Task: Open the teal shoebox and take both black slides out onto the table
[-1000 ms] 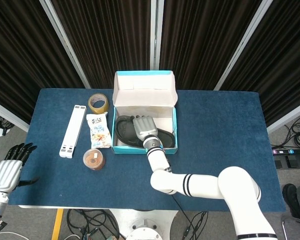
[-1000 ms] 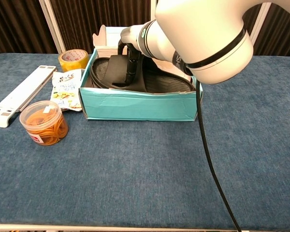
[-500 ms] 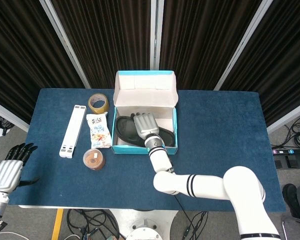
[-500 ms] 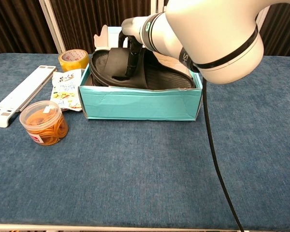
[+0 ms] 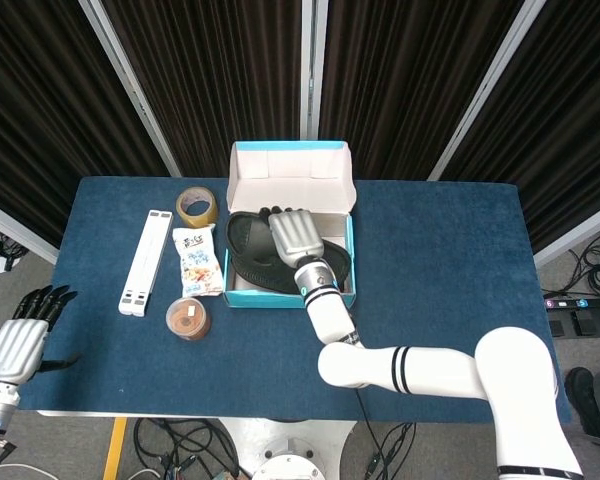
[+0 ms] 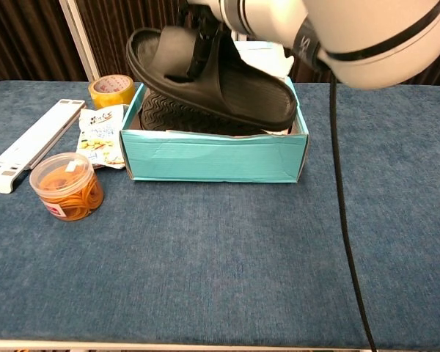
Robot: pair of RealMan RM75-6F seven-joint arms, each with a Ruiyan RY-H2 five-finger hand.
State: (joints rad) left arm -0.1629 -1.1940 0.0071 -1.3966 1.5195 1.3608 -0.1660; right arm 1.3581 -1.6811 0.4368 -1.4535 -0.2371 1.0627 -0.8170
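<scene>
Two slides are at issue: at far left the left hand (image 5: 15,345) is idle, fingers spread, holding nothing; in the open box (image 6: 213,158) one slide (image 6: 177,117) lies, while the other slide (image 6: 227,81) is held above it by the right hand (image 5: 298,235). Next, it is likely to be carried clear and set on the table (image 6: 220,257).

Right hand (image 5: 298,235) gripping black slide (image 5: 248,240) over open teal shoebox (image 5: 290,170)

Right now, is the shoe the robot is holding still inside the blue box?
Mostly out. The right hand holds the black slide lifted above the teal shoebox rim, not on the table yet.
</scene>
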